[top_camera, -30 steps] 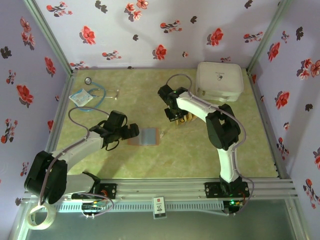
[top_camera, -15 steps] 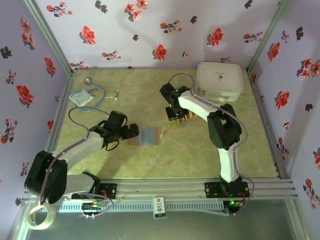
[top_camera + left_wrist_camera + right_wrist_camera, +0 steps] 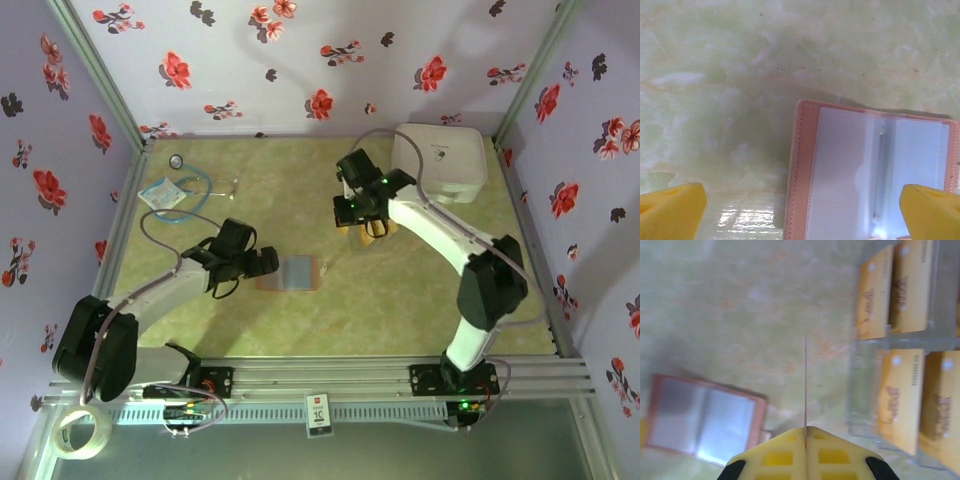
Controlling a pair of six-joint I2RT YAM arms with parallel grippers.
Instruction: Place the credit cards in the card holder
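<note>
The card holder (image 3: 870, 175) lies open on the table, reddish-brown with clear pockets, also in the top view (image 3: 291, 273) and the right wrist view (image 3: 705, 420). My left gripper (image 3: 802, 215) is open just left of it (image 3: 262, 262), with its yellow fingertips (image 3: 670, 210) straddling the holder's left half. My right gripper (image 3: 806, 429) is shut on one thin credit card (image 3: 805, 385), seen edge-on and raised above the table. Several golden-orange credit cards (image 3: 900, 290) stand in a clear tray (image 3: 860, 390) to the right of it. From above, the right gripper (image 3: 352, 208) hovers beside these cards (image 3: 378, 230).
A large white zippered case (image 3: 438, 162) sits at the back right. A stethoscope (image 3: 190, 185) and a small packet (image 3: 160, 195) lie at the back left. Floral walls enclose the table on three sides.
My right gripper has shut on a card and risen from the tray, its arm swinging out to the right. The left arm has hardly moved.
</note>
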